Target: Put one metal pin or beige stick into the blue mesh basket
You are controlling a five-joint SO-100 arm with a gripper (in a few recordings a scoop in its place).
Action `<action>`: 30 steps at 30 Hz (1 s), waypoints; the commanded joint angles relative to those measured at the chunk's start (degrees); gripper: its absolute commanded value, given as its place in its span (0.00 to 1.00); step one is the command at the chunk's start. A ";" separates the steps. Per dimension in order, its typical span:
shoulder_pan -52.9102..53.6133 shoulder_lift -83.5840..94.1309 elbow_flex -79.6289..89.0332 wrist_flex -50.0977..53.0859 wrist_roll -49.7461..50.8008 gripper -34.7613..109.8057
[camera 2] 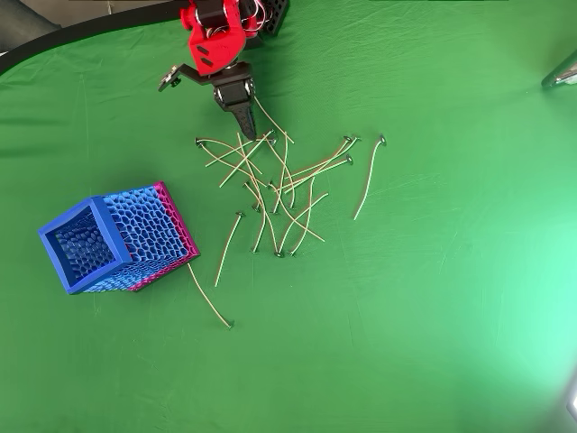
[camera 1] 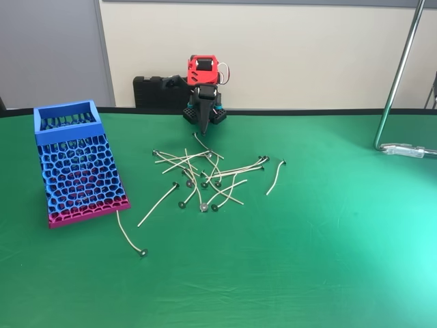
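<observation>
Lone beige stick [camera 1: 129, 236] lying nearest, beside the blue mesh basket [camera 1: 76, 162].
Gripper [camera 1: 203, 127], fingers together, is hovering over the far pile; picking an outlying stick should avoid tangles.

Fixed view: front, low, facing arm across table [camera 1: 328, 273]. Overhead view: straight down. Both share whole tabletop.

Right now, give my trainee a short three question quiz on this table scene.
1. True or false: the blue mesh basket stands to the right of the stick pile in the overhead view.
2. Multiple choice: the tool is A) inside the basket, B) at the far edge of the pile, C) beside the metal clamp.
3. Fill in: one stray stick lies by the basket's ____ base band.

Key: 1 false; 2 B; 3 pink.
</observation>
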 commanded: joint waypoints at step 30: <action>0.97 0.44 0.26 0.79 1.67 0.24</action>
